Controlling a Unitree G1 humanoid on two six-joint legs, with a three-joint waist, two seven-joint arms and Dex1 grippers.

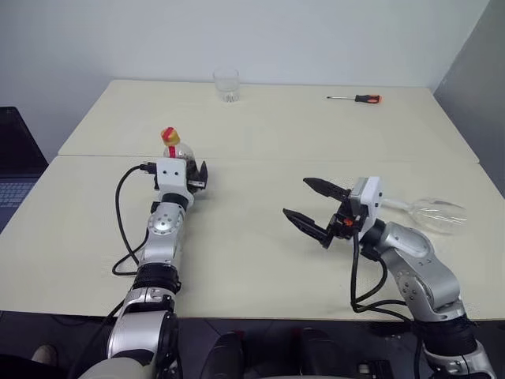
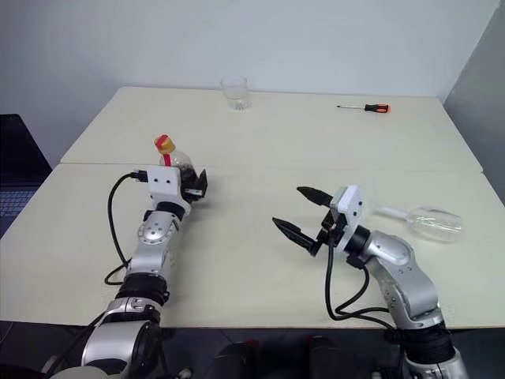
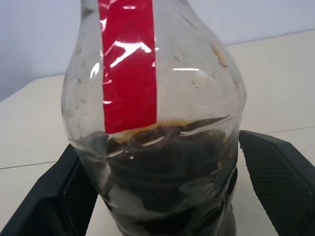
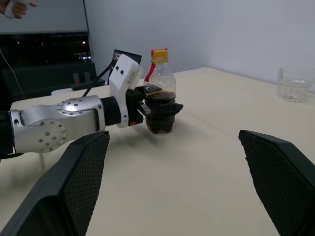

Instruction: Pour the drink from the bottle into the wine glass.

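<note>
I have the left tool [image 4: 158, 111] spread wide around the bottle [image 4: 160, 93], fingers flanking its lower body but not yet closed; next I need to close on it. The wine glass [image 1: 432, 214] lies tipped over on the surface, well right of the bottle, behind my right tool [image 1: 316, 212], which is wide open and empty.

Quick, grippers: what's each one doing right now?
Left gripper: open, fingers either side of the bottle, not closed on it.
Right gripper: open, holding nothing.
</note>
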